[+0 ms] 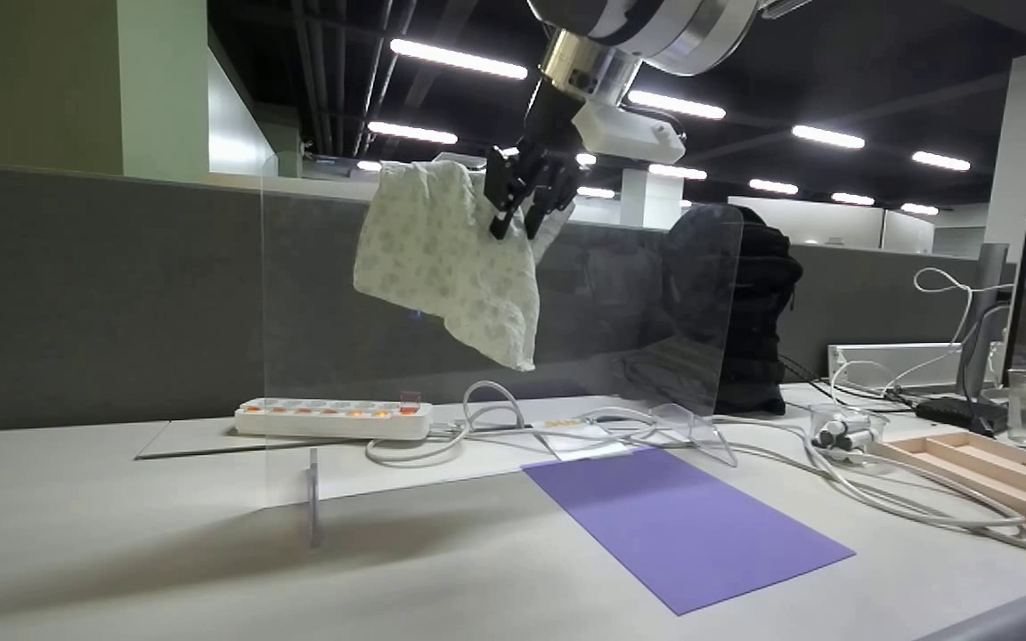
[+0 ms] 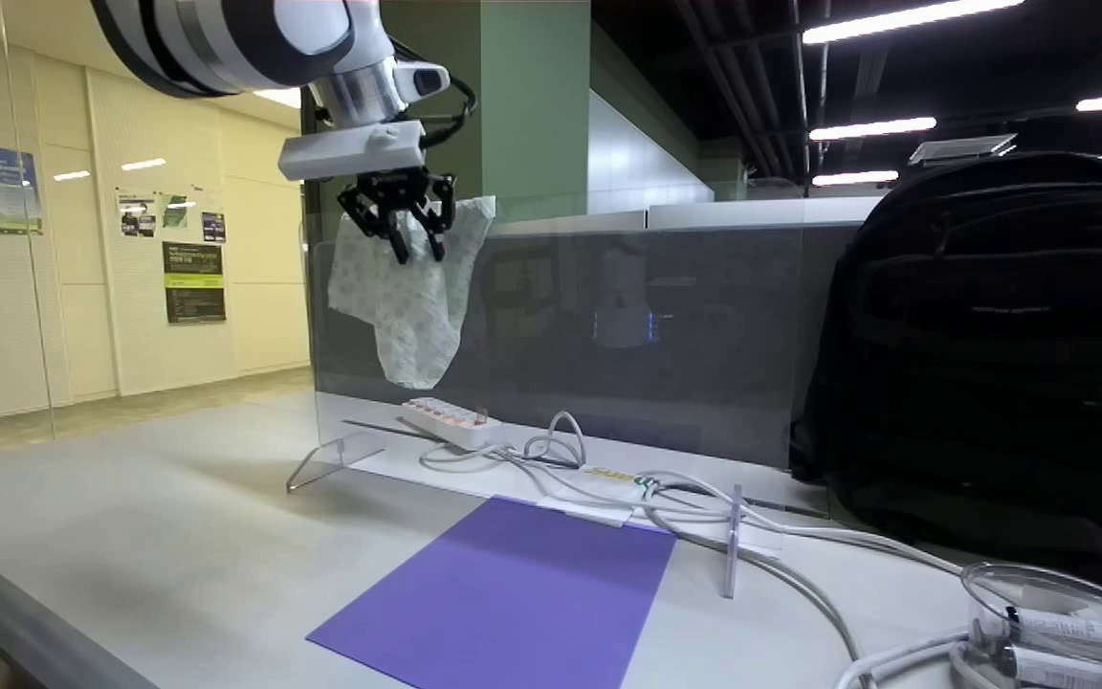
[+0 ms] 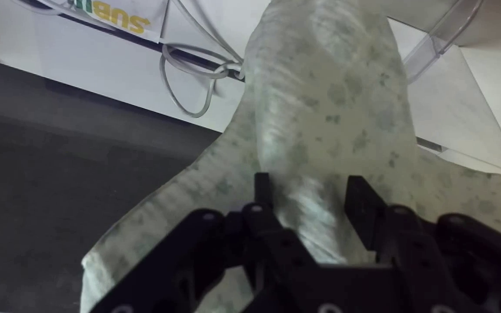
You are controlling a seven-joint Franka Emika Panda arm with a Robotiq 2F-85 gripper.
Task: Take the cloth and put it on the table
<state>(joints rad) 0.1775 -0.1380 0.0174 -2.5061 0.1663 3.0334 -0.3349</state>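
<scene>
The off-white speckled cloth [image 1: 446, 249] hangs high above the table [image 1: 139, 525], appearing to drape over the top edge of a clear upright panel. It also shows in an exterior view [image 2: 412, 325], with its lower corner hanging down. My gripper [image 1: 516, 230] points down at the cloth's upper part. In the wrist view the black fingers [image 3: 309, 187] are partly apart, with a raised fold of the cloth [image 3: 342, 117] between them. They do not look closed on it; whether either finger touches the fabric cannot be told. The white table also shows in an exterior view [image 2: 178, 507].
The clear panel [image 1: 620, 294] stands on the table on small feet. A purple mat [image 1: 682, 525] lies in front. A white power strip [image 1: 335, 420] and loose cables [image 1: 495, 427] lie behind. A black backpack [image 2: 1001, 364], clear cup with batteries [image 1: 842, 432] and wooden tray [image 1: 985, 476] stand nearby.
</scene>
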